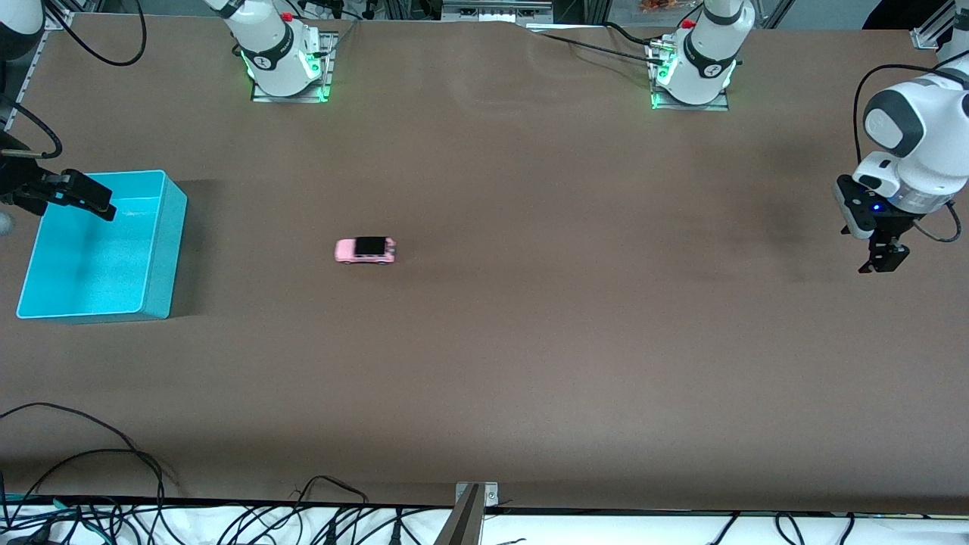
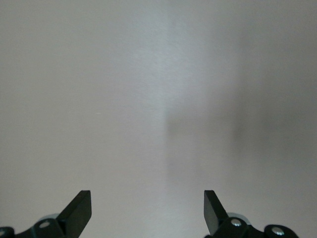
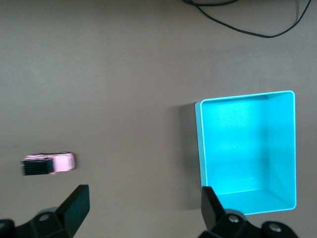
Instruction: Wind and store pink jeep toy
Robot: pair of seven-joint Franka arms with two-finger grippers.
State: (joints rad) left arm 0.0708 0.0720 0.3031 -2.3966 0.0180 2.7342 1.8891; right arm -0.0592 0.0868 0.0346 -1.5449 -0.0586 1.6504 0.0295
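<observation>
The pink jeep toy (image 1: 366, 250), light pink with a black roof, stands on the brown table toward the right arm's end, about a bin's length from the teal bin (image 1: 165, 250). It also shows in the right wrist view (image 3: 49, 163), with the bin (image 3: 199, 148) seen empty. My right gripper (image 1: 102, 204) hangs open and empty over the bin's farther rim (image 3: 143, 198). My left gripper (image 1: 882, 257) is open and empty above bare table at the left arm's end (image 2: 147, 201), away from the toy.
Black cables (image 1: 113, 462) and a metal bracket (image 1: 473, 499) lie along the table edge nearest the front camera. The two arm bases (image 1: 284, 60) (image 1: 693, 68) stand at the farthest edge. A cable (image 3: 237, 27) shows in the right wrist view.
</observation>
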